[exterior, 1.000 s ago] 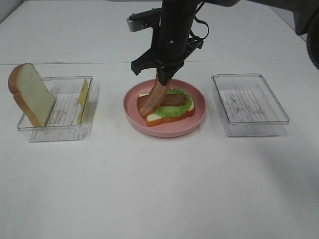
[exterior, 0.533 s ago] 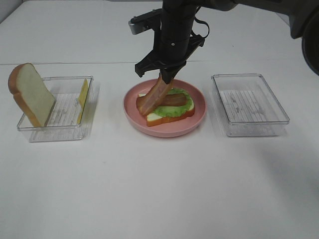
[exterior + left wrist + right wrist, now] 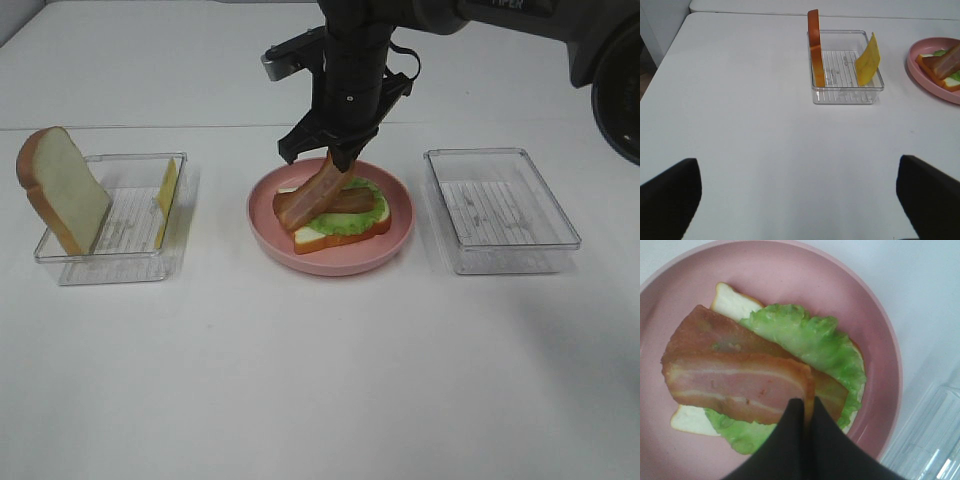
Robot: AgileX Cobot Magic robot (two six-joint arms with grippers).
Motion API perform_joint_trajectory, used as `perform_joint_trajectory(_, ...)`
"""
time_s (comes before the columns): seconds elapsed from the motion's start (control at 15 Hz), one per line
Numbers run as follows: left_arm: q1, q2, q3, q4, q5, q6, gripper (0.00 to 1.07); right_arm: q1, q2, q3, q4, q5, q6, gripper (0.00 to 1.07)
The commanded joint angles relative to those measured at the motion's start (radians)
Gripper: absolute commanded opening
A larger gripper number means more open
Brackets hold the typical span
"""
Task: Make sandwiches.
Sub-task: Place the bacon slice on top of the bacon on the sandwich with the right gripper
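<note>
- Sandwich stack point(image 3: 345, 222): centre of the exterior view, on pink plate point(image 3: 330, 262); bottom bread slice point(image 3: 308, 238), lettuce point(image 3: 372, 210), flat bacon strip point(image 3: 357, 200).
- Right pincer point(image 3: 336, 160) clamped on second bacon strip point(image 3: 312, 195), which is tilted with its low end touching the stack.
- Left pincer point(image 3: 800, 200) wide, holding nothing, over worktop point(image 3: 300, 380).
- Left tray point(image 3: 110, 270): other bread slice point(image 3: 60, 190) on edge, cheese slice point(image 3: 167, 190) leaning on the wall.

A white table point(image 3: 320, 390) carries a round pink plate point(image 3: 330, 268) at centre frame, a left clear tray point(image 3: 112, 268) and a right clear tray point(image 3: 505, 262) flanking it.
</note>
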Motion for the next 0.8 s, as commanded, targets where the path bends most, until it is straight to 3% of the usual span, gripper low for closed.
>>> perform_joint_trajectory(0.07, 0.001, -0.003, 0.003, -0.006, -0.008, 0.003, 1.00, 0.000, 0.016, -0.006, -0.010, 0.001, 0.011, 0.00)
perform_joint_trajectory(0.4, 0.001, -0.003, 0.003, -0.006, -0.008, 0.003, 1.00, 0.000, 0.028, -0.006, -0.059, 0.005, 0.033, 0.00)
perform_joint_trajectory(0.53, 0.001, -0.003, 0.003, -0.006, -0.008, 0.003, 1.00, -0.001, 0.028, -0.006, -0.062, 0.005, 0.040, 0.08)
perform_joint_trajectory(0.67, 0.001, -0.003, 0.003, -0.006, -0.008, 0.003, 1.00, -0.001, 0.028, -0.006, -0.062, -0.001, 0.040, 0.32)
perform_joint_trajectory(0.73, 0.001, -0.003, 0.003, -0.006, -0.008, 0.003, 1.00, -0.001, 0.028, -0.006, -0.062, -0.003, 0.041, 0.59)
perform_joint_trajectory(0.8, 0.001, -0.003, 0.003, -0.006, -0.008, 0.003, 1.00, -0.001, 0.028, -0.006, -0.063, 0.000, 0.041, 0.76)
